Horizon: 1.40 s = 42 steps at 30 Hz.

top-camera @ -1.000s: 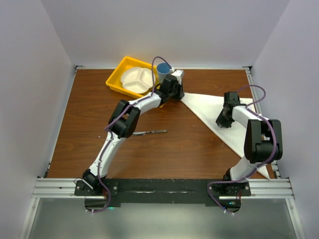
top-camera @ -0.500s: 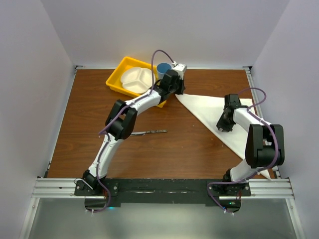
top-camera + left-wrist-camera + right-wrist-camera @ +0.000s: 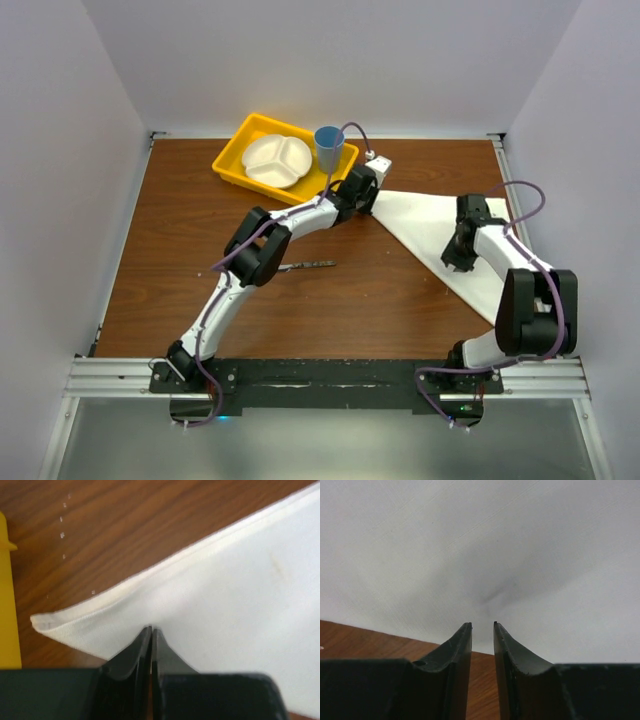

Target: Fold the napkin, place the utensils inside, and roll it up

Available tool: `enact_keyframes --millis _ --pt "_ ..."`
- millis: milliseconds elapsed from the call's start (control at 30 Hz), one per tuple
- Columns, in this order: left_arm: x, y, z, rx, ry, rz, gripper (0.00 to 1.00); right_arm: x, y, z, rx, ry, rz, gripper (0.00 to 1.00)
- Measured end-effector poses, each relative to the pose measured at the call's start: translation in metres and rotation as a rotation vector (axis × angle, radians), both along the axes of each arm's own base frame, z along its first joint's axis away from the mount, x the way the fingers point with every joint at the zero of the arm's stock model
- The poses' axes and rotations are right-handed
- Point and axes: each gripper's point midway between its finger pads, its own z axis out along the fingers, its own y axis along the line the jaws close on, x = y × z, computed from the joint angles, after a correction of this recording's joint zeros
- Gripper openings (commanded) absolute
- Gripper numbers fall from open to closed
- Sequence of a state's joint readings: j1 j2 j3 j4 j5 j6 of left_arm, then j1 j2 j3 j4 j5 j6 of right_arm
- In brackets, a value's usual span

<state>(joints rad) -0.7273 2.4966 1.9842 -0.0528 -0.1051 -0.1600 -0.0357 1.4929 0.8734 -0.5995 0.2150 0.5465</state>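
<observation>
Overhead, the white napkin (image 3: pixel 440 235) lies folded in a triangle on the right of the table (image 3: pixel 180 260), the knife (image 3: pixel 305 265) lying apart near the middle. Left wrist: my left gripper (image 3: pixel 151 635) is shut over the napkin near its corner. Right wrist: my right gripper (image 3: pixel 482 626) sits slightly parted over napkin cloth.

One napkin (image 3: pixel 430 225) at 2 o'clock. One knife (image 3: pixel 305 265) near center. One yellow tray (image 3: pixel 232 158), one white divided plate (image 3: pixel 277 160), one blue cup (image 3: pixel 329 148) at 11 to 12 o'clock. Two arms, two grippers.
</observation>
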Motion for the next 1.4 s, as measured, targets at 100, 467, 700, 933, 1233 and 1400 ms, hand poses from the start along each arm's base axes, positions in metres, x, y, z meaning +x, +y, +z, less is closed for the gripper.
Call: enact_keyframes --millis 100,467,700,933,1233,1400 --pt "0.004 -0.001 -0.006 0.019 -0.013 0.002 0.07 -0.005 -0.016 0.005 0.026 -0.035 -0.069 0.22" --pt "0.014 -0.003 -0.004 0.027 -0.025 0.010 0.11 -0.054 -0.050 -0.020 0.111 0.056 -0.284 0.29" --pt "0.006 -0.011 0.022 -0.005 0.021 -0.021 0.51 -0.023 -0.037 0.032 0.075 -0.139 -0.118 0.81" --pt "-0.039 -0.002 0.160 -0.193 0.038 -0.064 0.59 0.043 0.076 0.094 0.052 -0.337 0.433 0.86" --pt "-0.134 0.192 0.375 -0.429 -0.222 0.296 0.75 0.019 0.248 0.094 0.100 -0.407 1.177 0.87" --pt "-0.197 0.280 0.378 -0.417 -0.263 0.494 0.75 0.021 0.330 0.091 0.082 -0.441 1.595 0.85"
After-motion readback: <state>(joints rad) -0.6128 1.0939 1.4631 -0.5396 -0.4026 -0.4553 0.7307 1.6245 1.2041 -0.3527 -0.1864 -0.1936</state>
